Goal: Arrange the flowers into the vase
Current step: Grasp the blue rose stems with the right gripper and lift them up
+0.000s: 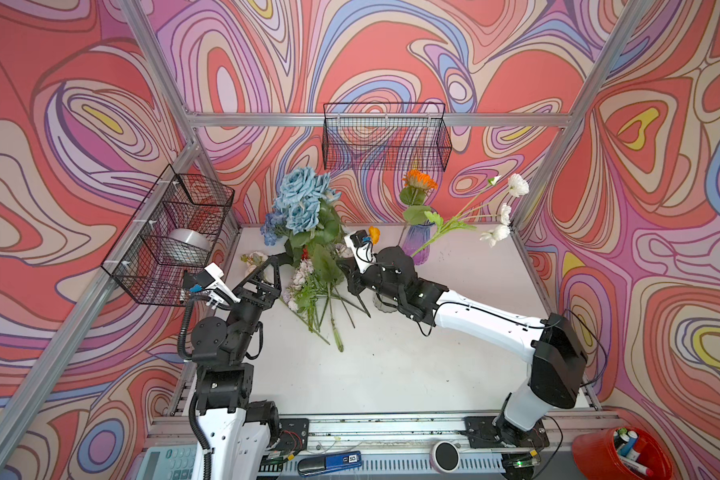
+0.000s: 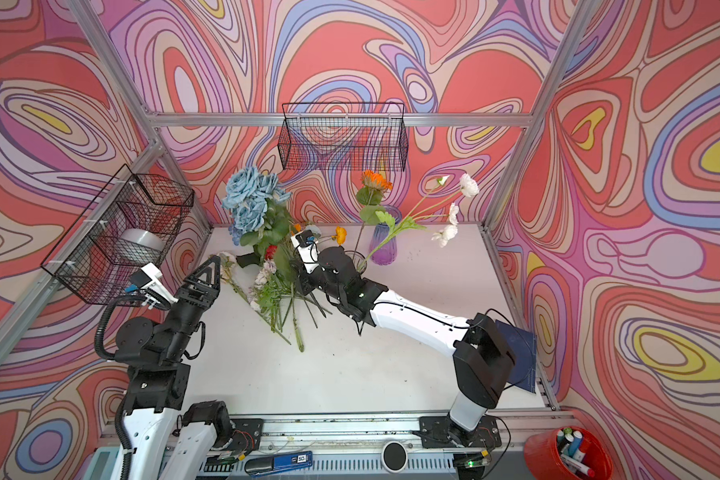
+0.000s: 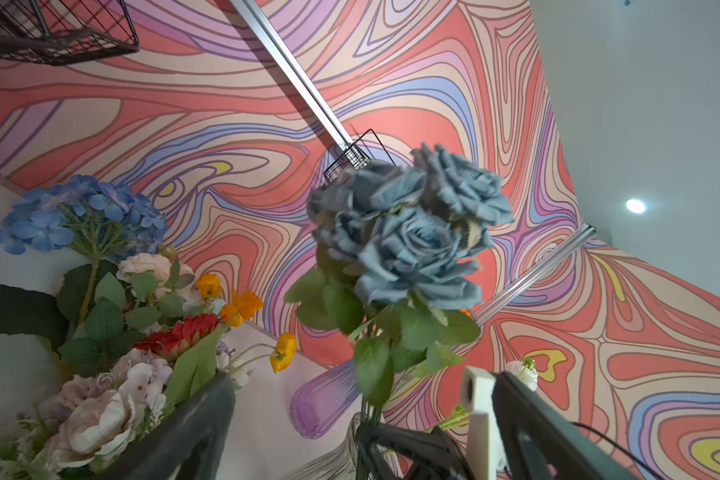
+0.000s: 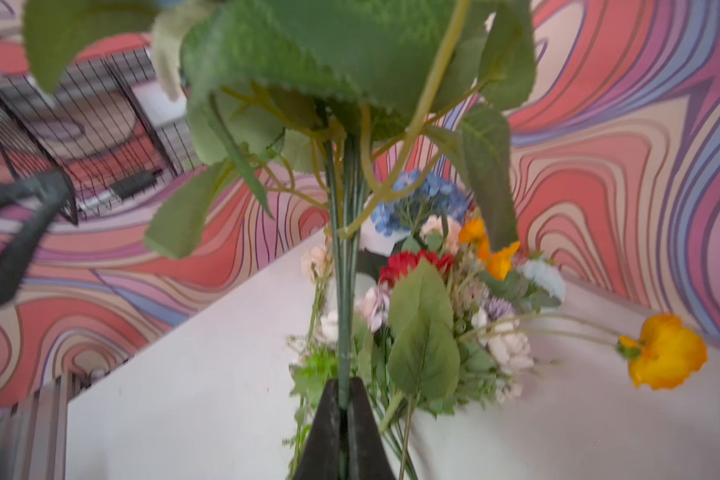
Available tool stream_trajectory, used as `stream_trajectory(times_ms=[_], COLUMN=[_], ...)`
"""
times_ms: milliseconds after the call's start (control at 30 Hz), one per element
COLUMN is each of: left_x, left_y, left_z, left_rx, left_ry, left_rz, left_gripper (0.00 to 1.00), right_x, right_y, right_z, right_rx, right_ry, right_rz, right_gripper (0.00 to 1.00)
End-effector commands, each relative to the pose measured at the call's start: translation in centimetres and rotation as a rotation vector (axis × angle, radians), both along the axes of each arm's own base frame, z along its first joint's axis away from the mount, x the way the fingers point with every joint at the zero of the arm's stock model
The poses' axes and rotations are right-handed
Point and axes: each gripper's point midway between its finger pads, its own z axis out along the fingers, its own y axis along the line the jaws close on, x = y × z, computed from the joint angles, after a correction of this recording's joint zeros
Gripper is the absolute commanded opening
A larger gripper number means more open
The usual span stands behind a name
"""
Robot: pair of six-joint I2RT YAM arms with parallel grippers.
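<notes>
The right gripper [image 4: 342,397] is clamped on the stems of the blue roses [image 1: 302,199], which stand upright over the pile of flowers [image 1: 312,286] on the surface [image 1: 433,365]. The left gripper [image 2: 229,262], jaws apart, sits at the pile's left edge. Behind the right arm stands the vase [image 1: 417,245], holding 1 orange flower [image 1: 420,179] and a white spray [image 1: 516,185]. 2 wire baskets [image 1: 385,137] hang on the walls.
</notes>
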Motion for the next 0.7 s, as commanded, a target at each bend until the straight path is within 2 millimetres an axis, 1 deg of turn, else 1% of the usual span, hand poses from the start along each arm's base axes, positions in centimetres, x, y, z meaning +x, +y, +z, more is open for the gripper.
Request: stream_trajectory(times_ms=[0,33,167,267,333,400,500,600,667], left_x=[0.5,1.0,1.7,2.0,2.0,2.1,2.2,2.4,2.5], left_y=[-1.7,-2.0,-3.1,-4.2,-5.3,-6.3,-7.7,-8.8,-9.6], left_z=[0.0,-1.6,-3.9,-5.7,-6.7,-7.8,-9.1,-10.1,-10.5], left_rx=[-0.039,-0.055,-0.072,-0.043,-0.011,0.013,0.027,0.027,0.035], left_ry=[-0.049,-0.024,-0.004,0.031,0.053,0.074,0.098,0.122,0.131], left_rz=[-0.124,-0.151,-0.207,-0.219,-0.230,-0.242,-0.272,-0.305,-0.328], left_gripper=[1.00,1.00,1.00,1.00,1.00,1.00,1.00,0.99,0.99], right_x=[0.5,0.7,1.4,2.4,2.7,3.0,3.3,4.0,4.1], right_y=[-1.3,-1.6,-2.6,-3.8,-4.6,-5.9,-6.8,-7.1,-7.5], right_z=[7.9,8.9,12.1,13.1,13.3,13.8,14.1,13.1,12.2], right_rx=[0.088,0.090,0.076,0.067,0.081,0.121,0.122,0.094,0.100], right_ry=[-0.205,-0.240,-0.382,-0.464,-0.510,-0.572,-0.667,-0.693,-0.703], right_rz=[-0.039,-0.050,-0.093,-0.132,-0.124,-0.146,-0.181,-0.212,-0.227], right_gripper=[0.00,0.00,0.00,0.00,0.00,0.00,0.00,0.00,0.00])
